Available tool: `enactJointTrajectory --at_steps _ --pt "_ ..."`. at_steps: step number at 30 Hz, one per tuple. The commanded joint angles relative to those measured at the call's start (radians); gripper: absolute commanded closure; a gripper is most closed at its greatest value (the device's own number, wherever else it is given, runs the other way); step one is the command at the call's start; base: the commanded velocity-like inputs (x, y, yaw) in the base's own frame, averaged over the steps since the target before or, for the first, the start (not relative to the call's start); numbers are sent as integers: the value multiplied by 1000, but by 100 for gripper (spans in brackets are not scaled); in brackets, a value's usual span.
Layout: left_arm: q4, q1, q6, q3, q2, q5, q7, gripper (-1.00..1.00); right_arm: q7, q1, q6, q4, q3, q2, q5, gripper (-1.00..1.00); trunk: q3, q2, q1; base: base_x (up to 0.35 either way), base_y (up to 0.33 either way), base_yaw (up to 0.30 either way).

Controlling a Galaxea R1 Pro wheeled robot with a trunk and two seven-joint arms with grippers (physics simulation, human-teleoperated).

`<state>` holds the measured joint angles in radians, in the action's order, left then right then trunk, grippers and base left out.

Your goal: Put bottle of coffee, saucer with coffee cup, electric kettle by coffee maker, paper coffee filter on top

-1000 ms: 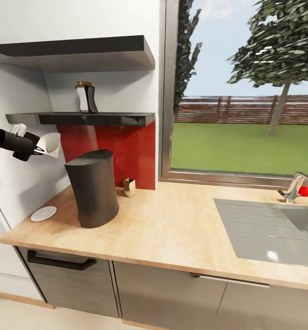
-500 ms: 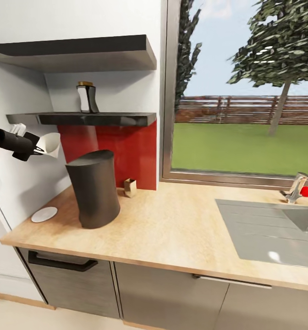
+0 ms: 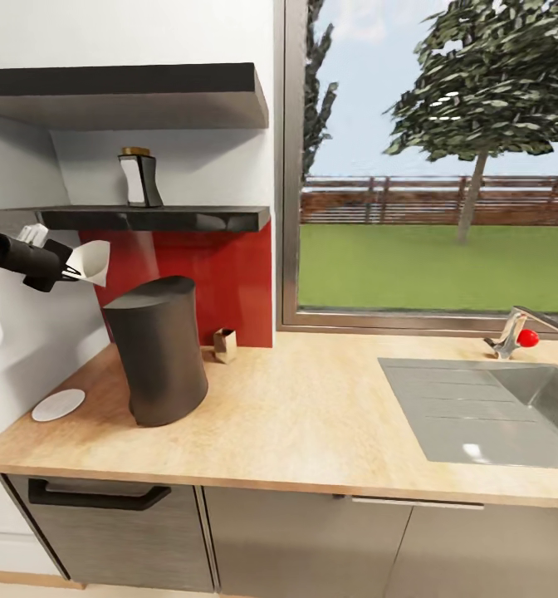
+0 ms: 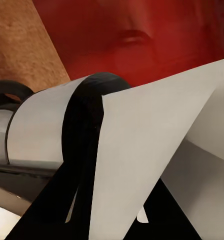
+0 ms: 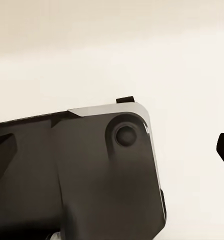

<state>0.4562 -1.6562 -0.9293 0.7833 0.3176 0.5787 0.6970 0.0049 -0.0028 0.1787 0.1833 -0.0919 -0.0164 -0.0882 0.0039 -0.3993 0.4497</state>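
The dark-grey coffee maker point(image 3: 157, 350) stands on the light-wood kitchen countertop point(image 3: 312, 415), left of the middle. My left gripper point(image 3: 71, 271) is shut on the white paper coffee filter point(image 3: 92, 261), held in the air up and to the left of the coffee maker's top. In the left wrist view the filter point(image 4: 142, 165) hangs over the coffee maker's dark rim point(image 4: 87, 110). The bottle of coffee point(image 3: 138, 178) stands on the kitchen shelf point(image 3: 159, 218). The white saucer point(image 3: 58, 404) lies left of the coffee maker. The right wrist view shows a dark gripper body point(image 5: 77, 170) before a pale surface.
A small brown box point(image 3: 224, 345) sits at the red backsplash point(image 3: 229, 274) behind the coffee maker. A steel sink point(image 3: 487, 411) and a faucet point(image 3: 511, 330) with a red knob take up the counter's right side. A large window lies behind, and a second black shelf point(image 3: 129, 95) hangs above.
The whole head view has shifted, so the counter, shelves and window sit further left in the picture. My left gripper still holds the filter in the same pose.
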Motion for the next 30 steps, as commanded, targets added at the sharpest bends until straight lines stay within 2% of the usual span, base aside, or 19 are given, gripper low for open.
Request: enactJointTrajectory --at_steps 1,7,15,19,30 --pt "1 -1 -2 3 0 8 9 100 1 0 4 -1 -3 -1 -8 -100 0 -1 0 0 1 -11" --pt "-17 -1 -2 5 1 7 9 100 1 0 4 -1 -3 -1 -8 -100 0 -1 0 0 39 -3" --pt "-29 0 -2 23 2 7 9 100 1 0 4 -1 -3 -1 -8 -100 0 -1 0 0 282 0" --pt "-31 1 -2 24 1 7 9 100 1 0 4 -2 -3 -1 -8 -100 0 -1 0 0 76 -6" --pt "-81 1 -2 25 1 9 8 100 1 0 4 -2 -3 -1 -8 -100 0 -1 0 0 4 -161"
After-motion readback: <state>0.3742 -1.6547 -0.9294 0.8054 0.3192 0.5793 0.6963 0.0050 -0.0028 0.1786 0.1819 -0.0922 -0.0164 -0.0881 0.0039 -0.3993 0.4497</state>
